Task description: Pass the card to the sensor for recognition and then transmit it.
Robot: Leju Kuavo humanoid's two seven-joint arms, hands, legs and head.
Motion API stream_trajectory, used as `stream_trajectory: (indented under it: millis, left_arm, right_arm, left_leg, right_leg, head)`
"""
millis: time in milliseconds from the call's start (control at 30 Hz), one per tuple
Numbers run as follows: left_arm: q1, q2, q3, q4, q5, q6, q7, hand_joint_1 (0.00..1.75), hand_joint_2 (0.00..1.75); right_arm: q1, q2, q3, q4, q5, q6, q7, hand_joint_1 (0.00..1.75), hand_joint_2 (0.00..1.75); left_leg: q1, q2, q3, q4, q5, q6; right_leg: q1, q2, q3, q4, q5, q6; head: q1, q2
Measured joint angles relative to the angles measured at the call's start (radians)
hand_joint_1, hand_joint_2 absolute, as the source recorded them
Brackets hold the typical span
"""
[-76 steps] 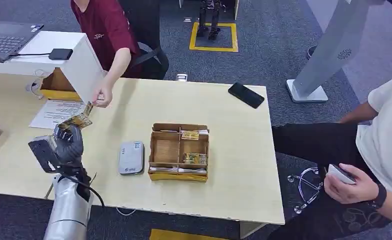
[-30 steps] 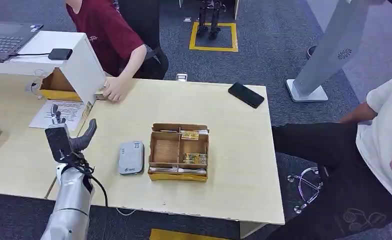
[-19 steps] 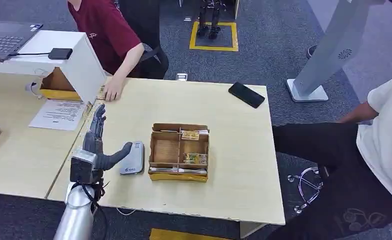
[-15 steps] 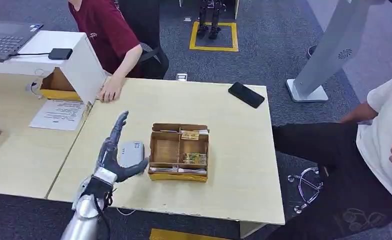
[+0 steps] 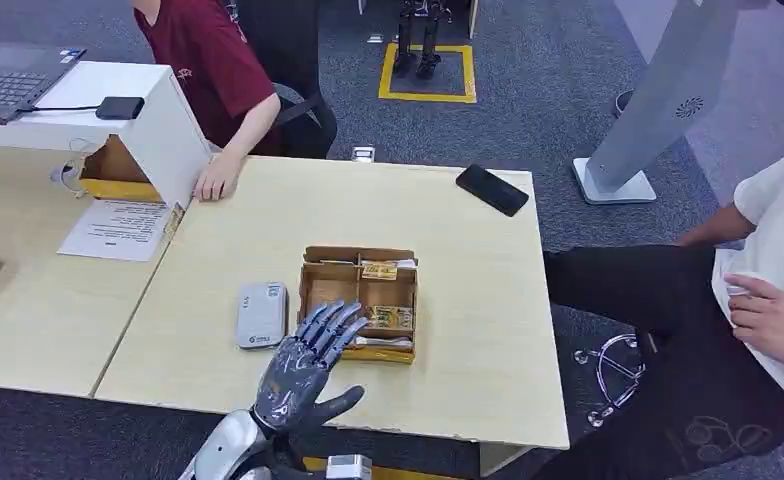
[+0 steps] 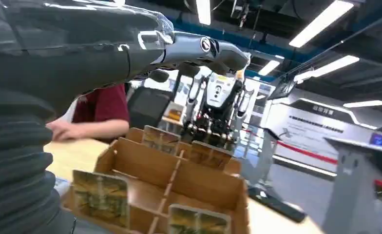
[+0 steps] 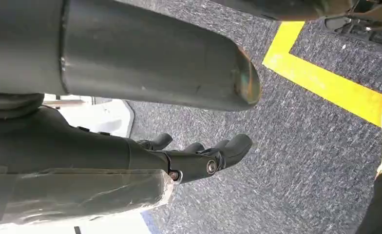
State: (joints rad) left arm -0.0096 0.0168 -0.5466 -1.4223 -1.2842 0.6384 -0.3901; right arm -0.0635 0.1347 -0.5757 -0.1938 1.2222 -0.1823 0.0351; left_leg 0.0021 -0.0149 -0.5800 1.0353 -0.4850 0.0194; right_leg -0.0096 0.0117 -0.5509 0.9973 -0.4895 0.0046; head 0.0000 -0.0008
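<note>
Cards stand upright in the divided cardboard box on the table. Left hand hovers at the box's near edge, fingers spread, empty. Sensor lies just beside the box. Right hand hangs over carpet, fingers loosely apart, empty.

The left hand has blue-grey metallic fingers on a silver forearm. The right hand looks darker, with a grey ribbed cover, perhaps plastic-wrapped.
</note>
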Motion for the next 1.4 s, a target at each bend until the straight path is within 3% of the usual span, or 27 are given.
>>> stream_trajectory:
  millis: [100,233,367,633,1033,1400]
  left_arm:
    - [-0.012,0.002,-0.01,0.065,-0.035,0.041,0.04,0.0,1.75]
    - [-0.023,0.005,-0.018,0.118,-0.047,0.049,0.046,0.0,1.75]
    - [-0.033,0.005,-0.018,0.153,-0.112,0.049,0.088,0.0,1.75]
    - [-0.05,-0.018,0.045,0.223,-0.096,0.05,0.071,0.0,1.75]
    - [-0.057,-0.035,0.153,0.234,-0.026,0.051,0.052,0.0,1.75]
    - [-0.062,-0.041,0.186,0.24,0.01,0.051,0.042,0.0,1.75]
  right_arm:
    - [0.0,0.003,-0.003,0.0,0.005,0.0,-0.002,0.0,0.0]
    - [0.0,0.006,-0.005,0.0,0.009,0.0,-0.002,0.0,0.0]
    - [0.0,0.006,-0.008,0.0,0.029,0.0,-0.001,0.0,0.0]
    - [-0.001,0.011,-0.028,0.0,0.059,0.0,-0.002,0.0,0.0]
    - [-0.001,0.016,-0.057,0.0,0.089,0.0,-0.013,0.0,0.0]
    - [-0.001,0.016,-0.069,0.0,0.095,0.0,-0.012,0.0,0.0]
  left_leg:
    - [0.0,0.0,0.0,0.0,0.0,0.0]
    - [0.0,0.0,0.0,0.0,0.0,0.0]
    - [0.0,0.0,0.0,0.0,0.0,0.0]
    - [0.0,0.0,0.0,0.0,0.0,0.0]
    - [0.0,0.0,0.0,0.0,0.0,0.0]
    - [0.0,0.0,0.0,0.0,0.0,0.0]
  right_leg:
    - [0.0,0.0,0.0,0.0,0.0,0.0]
    - [0.0,0.0,0.0,0.0,0.0,0.0]
    - [0.0,0.0,0.0,0.0,0.0,0.0]
    - [0.0,0.0,0.0,0.0,0.0,0.0]
    - [0.0,0.0,0.0,0.0,0.0,0.0]
    - [0.0,0.0,0.0,0.0,0.0,0.0]
  head:
    - [0.0,0.0]
    - [0.0,0.0]
    - [0.0,0.0]
    - [0.0,0.0]
    - [0.0,0.0]
    - [0.0,0.0]
